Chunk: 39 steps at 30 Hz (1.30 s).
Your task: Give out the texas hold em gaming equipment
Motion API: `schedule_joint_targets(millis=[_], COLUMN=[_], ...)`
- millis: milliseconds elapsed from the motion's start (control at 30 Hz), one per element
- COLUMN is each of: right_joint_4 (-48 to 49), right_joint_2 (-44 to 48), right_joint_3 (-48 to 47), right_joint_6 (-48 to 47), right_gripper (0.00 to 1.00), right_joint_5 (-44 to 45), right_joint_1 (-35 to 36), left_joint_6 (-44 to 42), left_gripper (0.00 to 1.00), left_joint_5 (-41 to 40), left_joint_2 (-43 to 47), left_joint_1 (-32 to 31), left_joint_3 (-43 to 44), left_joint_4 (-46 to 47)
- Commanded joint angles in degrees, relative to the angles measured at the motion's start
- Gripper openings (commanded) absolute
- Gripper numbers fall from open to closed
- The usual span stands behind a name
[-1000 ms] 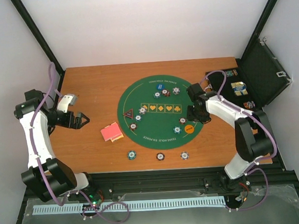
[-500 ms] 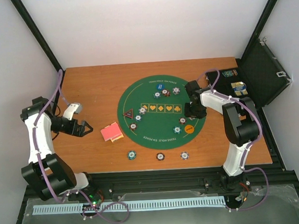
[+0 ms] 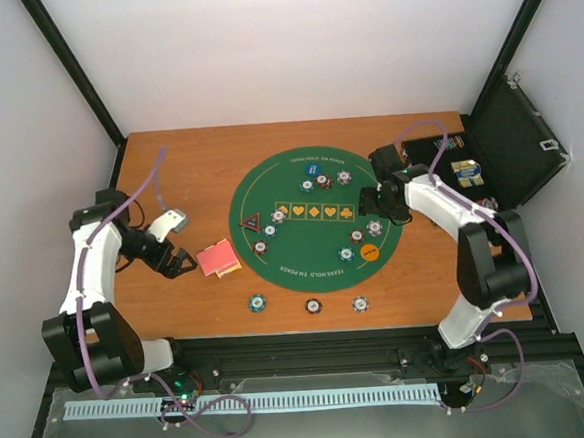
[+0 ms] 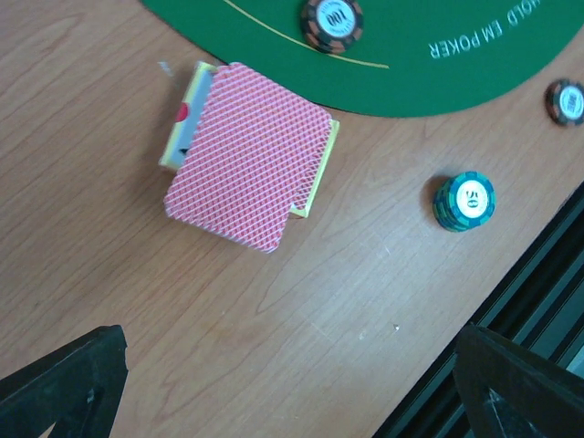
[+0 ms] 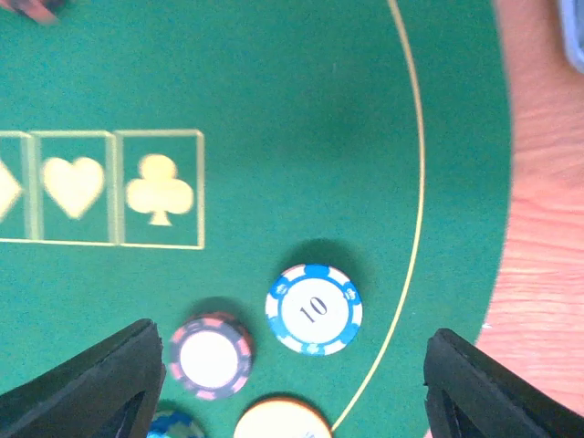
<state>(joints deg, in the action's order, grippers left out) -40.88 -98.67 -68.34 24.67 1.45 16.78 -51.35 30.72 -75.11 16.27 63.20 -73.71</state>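
A pink-red-backed card deck [image 4: 246, 155] lies on a yellow box on the wood, left of the green mat [image 3: 314, 240]. My left gripper [image 4: 292, 365] hovers open just short of the deck [image 3: 218, 259], with only bare table between its fingers. My right gripper [image 5: 294, 365] hangs open over the mat's right side. Below it a blue "10" chip [image 5: 314, 308] lies flat, with a dark pink-striped chip [image 5: 210, 356] and the orange button [image 5: 283, 420] beside it. More chips, a blue button [image 3: 312, 168] and a black triangular button [image 3: 255, 223] lie on the mat.
Three chips [image 3: 313, 306] lie in a row on the wood in front of the mat, the teal one [image 4: 464, 201] nearest my left gripper. The black hinged case [image 3: 508, 149] stands open at the right edge. A dark rail runs along the table's near edge.
My left arm has swung right, close to the card deck. My right gripper's jaws have widened and the blue chip now lies free on the mat.
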Motion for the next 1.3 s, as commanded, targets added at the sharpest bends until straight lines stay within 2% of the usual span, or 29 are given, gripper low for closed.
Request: schedule_joint_targets(millis=[0,233,400,633,933,1267], right_joint_4=[-0.6,-3.0,-2.7,-2.4,-0.8,-0.1], right_joint_2=[8.3,14.1,16.4,17.1,21.2,20.2], right_joint_3=[-0.2,-2.3,-2.3,-2.8,1.9,2.8], right_joint_6=[2.4,4.7,6.5,7.7,8.8,9.6], right_gripper=[0.79,0.84,0.92,0.94,0.95,0.95], right_joint_5=[1.8,5.7,5.7,5.2,1.9,1.6], right_joint_1=[0.8,7.4,12.9,17.6,17.9,20.0], left_joint_6=[-4.2,-6.8,-10.8,-12.6,-12.3,-11.5], left_gripper=[1.0,1.0,1.0,1.0,1.0,1.0], left_joint_5=[-4.3,-10.9,-12.5,-17.3,-18.4,-20.7], left_joint_2=[-0.8,-7.4,-7.2,-8.6,-14.7,-15.5], left_joint_1=[-5.4,-12.2,-15.7,-21.4,-22.4,-23.1], left_joint_3=[-2.0,-0.9,-1.0,-2.1,-0.4,-2.9], left_joint_4=[6.1,10.2,11.9,14.7,14.8,17.6])
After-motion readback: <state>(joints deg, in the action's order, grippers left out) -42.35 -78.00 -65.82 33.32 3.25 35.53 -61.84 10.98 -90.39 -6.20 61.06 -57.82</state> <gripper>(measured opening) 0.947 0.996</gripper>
